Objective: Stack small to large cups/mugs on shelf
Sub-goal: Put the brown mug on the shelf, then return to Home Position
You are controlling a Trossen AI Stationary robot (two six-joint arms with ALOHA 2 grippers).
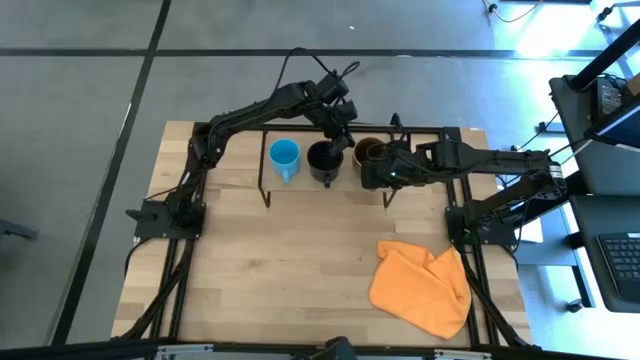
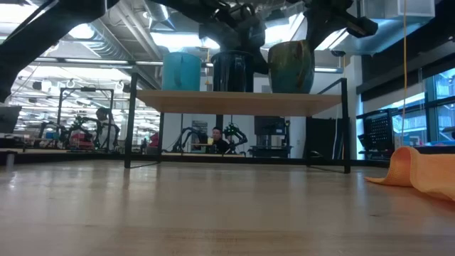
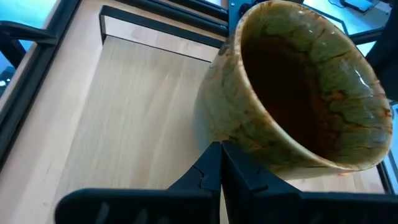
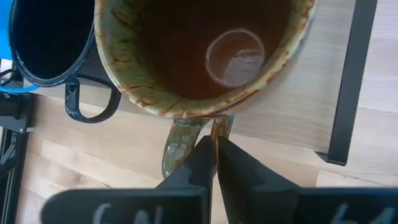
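We see the small light blue mug (image 1: 284, 156), mid-sized black mug (image 1: 324, 158) and larger olive-brown mug (image 1: 369, 151) lined up on the low light-wood shelf (image 1: 420, 180); ordering looks done. Left gripper (image 1: 343, 127), closed and empty, hovers near the olive-brown mug; right gripper, closed, pinches its handle

The shelf (image 1: 300, 180) carries three mugs in a tight row along its middle, the light blue mug (image 1: 284, 155), the black mug (image 1: 324, 158) and the olive-brown mug (image 1: 368, 151), with hardly any gap between neighbours; both arms crowd over the black and olive-brown ones, the left hand (image 1: 340, 128) from behind and the right hand (image 1: 372, 172) from the front. Under the shelf the low view shows an open passage between the black legs. The front of the bench (image 1: 260, 270) lies free except for the orange cloth (image 1: 422, 285) at front right, though the shelf's right end seems largely hidden by the right arm.
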